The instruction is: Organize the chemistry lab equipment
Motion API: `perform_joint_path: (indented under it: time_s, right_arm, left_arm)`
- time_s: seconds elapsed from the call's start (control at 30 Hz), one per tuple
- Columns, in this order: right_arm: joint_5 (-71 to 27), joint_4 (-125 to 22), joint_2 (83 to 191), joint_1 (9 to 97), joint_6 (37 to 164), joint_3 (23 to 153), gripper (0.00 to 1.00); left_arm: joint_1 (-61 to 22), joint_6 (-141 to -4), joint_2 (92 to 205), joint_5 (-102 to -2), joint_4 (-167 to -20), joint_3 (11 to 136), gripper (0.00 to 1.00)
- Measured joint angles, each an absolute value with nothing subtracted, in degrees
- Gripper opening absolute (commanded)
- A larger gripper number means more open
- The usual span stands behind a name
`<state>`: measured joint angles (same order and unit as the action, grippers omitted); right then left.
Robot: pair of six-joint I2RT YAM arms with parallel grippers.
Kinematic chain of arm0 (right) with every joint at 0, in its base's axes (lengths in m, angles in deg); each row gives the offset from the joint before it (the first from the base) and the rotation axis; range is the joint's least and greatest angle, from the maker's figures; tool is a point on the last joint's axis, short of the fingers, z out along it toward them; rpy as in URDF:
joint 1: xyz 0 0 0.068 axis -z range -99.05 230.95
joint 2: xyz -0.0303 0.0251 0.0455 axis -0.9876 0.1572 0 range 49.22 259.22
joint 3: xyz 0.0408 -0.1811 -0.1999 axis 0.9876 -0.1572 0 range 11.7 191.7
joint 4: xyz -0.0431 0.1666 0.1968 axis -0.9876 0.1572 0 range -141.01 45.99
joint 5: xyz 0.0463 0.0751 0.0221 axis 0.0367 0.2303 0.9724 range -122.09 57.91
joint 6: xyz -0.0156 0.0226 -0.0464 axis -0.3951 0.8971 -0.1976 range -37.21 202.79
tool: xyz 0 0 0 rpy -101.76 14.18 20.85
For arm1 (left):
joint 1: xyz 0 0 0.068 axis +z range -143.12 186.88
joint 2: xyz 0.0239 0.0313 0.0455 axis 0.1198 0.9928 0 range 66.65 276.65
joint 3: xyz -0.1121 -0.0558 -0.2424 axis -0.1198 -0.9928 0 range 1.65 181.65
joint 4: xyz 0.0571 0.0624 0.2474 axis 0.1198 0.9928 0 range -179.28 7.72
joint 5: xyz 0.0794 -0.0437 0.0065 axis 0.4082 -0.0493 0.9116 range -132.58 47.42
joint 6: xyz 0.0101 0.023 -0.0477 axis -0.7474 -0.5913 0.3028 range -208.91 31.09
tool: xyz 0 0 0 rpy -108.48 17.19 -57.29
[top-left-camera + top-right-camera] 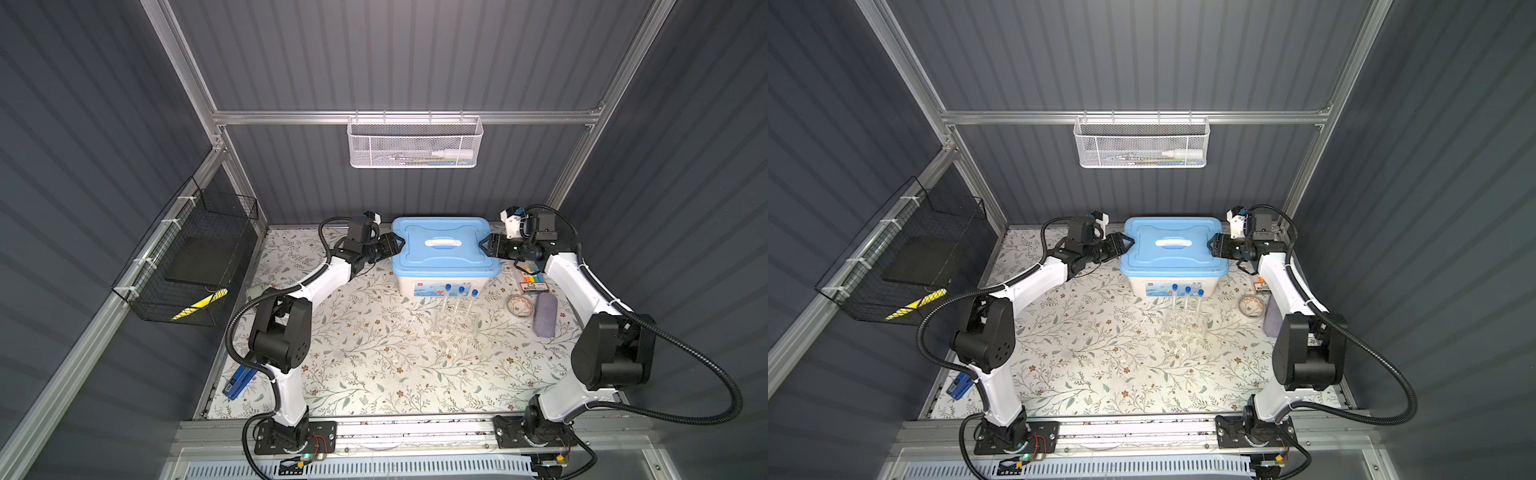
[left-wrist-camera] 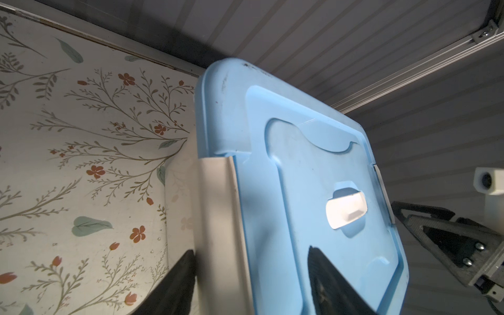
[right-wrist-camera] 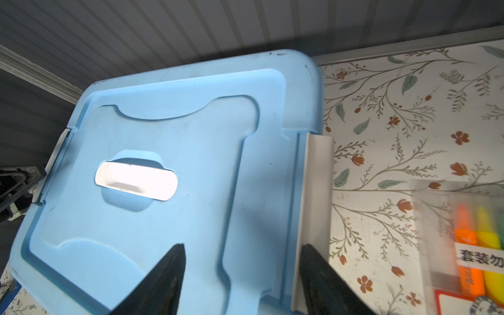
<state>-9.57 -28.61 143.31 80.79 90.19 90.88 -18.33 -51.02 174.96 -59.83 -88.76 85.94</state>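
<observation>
The box [image 1: 409, 286] stands at the back of the table [image 1: 374, 374], in the middle, with its blue lid [image 1: 457, 259] on. It is the bulkiest thing here. It looks like stiff plastic, probably light unless full. The smooth lid gives little purchase, so the end latches and the white handle [image 1: 442, 242] are the places to take hold. The lid hides whatever is inside.

The left gripper [image 2: 252, 252] is spread astride the left latch [image 2: 215, 218], one finger just outside the latch and the other over the lid. The right gripper [image 3: 243, 246] stands the same way at the right latch [image 3: 313, 204], also spread. Neither pinches anything. I cannot tell whether a finger presses a latch. The step looks like freeing both latches so the lid can come off.

The black basket [image 1: 166, 291] on the left wall holds a flat dark slab [image 1: 199, 262] and a yellow-black striped piece [image 1: 199, 305]. The white basket [image 1: 365, 145] on the back rail holds a white bottle [image 1: 453, 154]; its other contents are too blurred to name.

The rack [image 1: 453, 328] stands just in front of the box, right of middle. It is clear, rigid, likely light and easy to tip, so it is best taken low, by an end wall. Three tubes [image 1: 459, 303] stand upright in it, blue caps up. They are slick and likely fragile, so a gentle grip just under the cap suits them.
</observation>
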Motion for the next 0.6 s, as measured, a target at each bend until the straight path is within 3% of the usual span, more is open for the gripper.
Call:
perform_joint_path:
  time_s: [0.6]
  right_arm:
    - [-13.44, -30.12, 139.81, 82.01, 90.58, 90.66, 0.87]
  left_arm:
    - [-18.97, -51.94, 172.01, -58.15, -88.39, 87.76, 0.7]
